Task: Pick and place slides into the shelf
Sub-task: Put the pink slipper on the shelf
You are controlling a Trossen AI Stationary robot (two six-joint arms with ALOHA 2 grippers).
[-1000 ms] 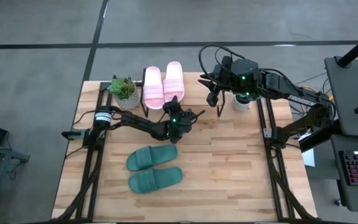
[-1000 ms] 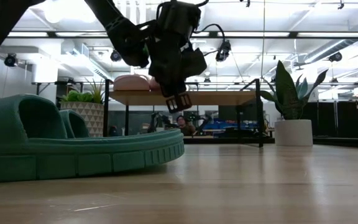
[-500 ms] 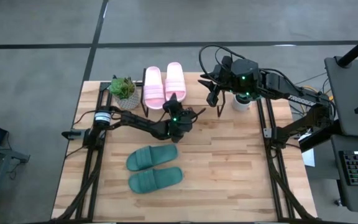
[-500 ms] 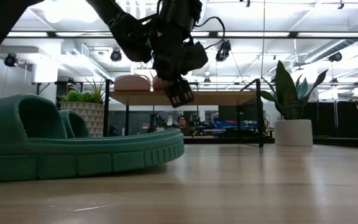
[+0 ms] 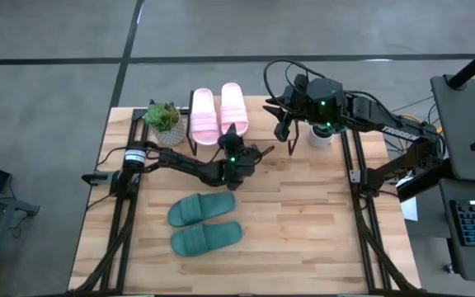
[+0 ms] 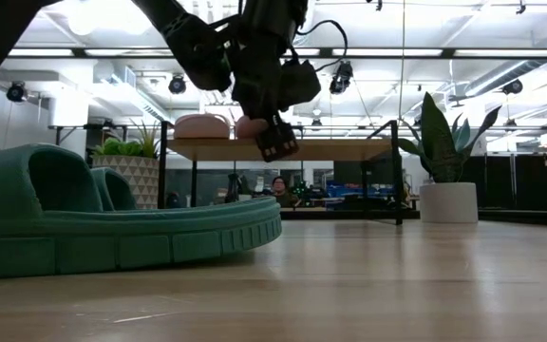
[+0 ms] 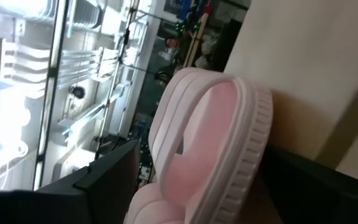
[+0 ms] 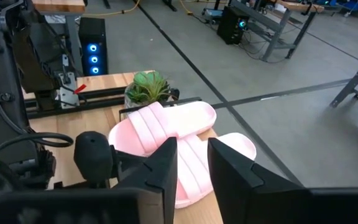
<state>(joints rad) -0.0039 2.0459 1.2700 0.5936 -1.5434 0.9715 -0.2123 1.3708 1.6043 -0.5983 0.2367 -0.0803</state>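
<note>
While the green slides lie on the worktop nearer than it, the left pincer gapes apart at the pink slides on the shelf. Farther right, the right pincer hangs nearly together, holding nothing.

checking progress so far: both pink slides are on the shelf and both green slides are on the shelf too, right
Not quite. Both pink slides are on the shelf, but the green slides still lie on the table, as the high view shows; the low view has one on the tabletop in front.
</note>
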